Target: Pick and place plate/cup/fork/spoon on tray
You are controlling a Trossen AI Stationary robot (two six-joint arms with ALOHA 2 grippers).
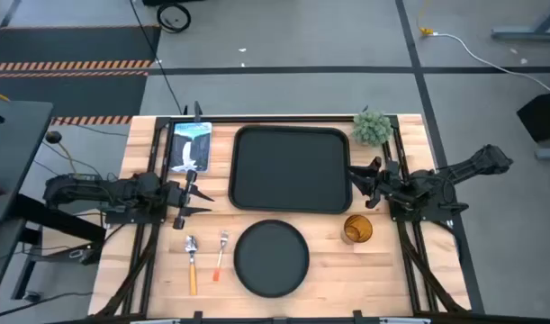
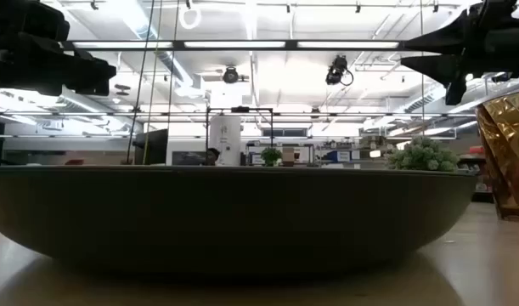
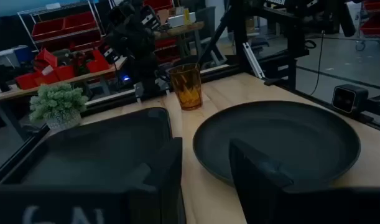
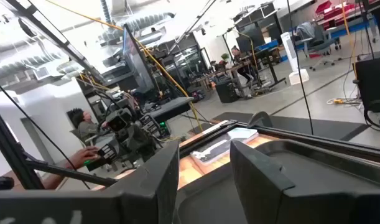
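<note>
Left gripper [image 1: 186, 200]: we see it at the left side of the bench [image 1: 148, 270], raised off the wood, jaws spread and holding nothing; the left wrist view shows a clear gap between its two dark fingers [image 3: 162, 180].
Right gripper [image 1: 363, 184]: we find it at the right edge of the tray [image 1: 291, 167], jaws spread and empty, pointing toward the left gripper across the tray.
Tray: it lies empty between the two sets of jaws, nearer the right ones, whose tips sit at its rim.
Plate [image 1: 271, 257]: it rests flat on the bench on the near side of the tray, between both grippers and closer to the bench front than either; apart from the tray's rim.
Cup [image 1: 357, 229]: it stands upright just behind the right jaws toward the bench front, close beside the right arm, apart from the plate.
Fork [image 1: 221, 254]: it lies on the bench toward the front from the left jaws, between the spoon [image 1: 191, 261] and the plate, tines toward the tray.
Spoon: it lies just beside the fork, on the side away from the plate, bowl toward the left jaws, handle toward the bench front.
Potted plant [image 1: 372, 127]: it sits at the tray's far right corner, beyond the right jaws.
Card [image 1: 191, 146]: we note a blue-and-white printed sheet past the left jaws, beside the tray's left edge.
</note>
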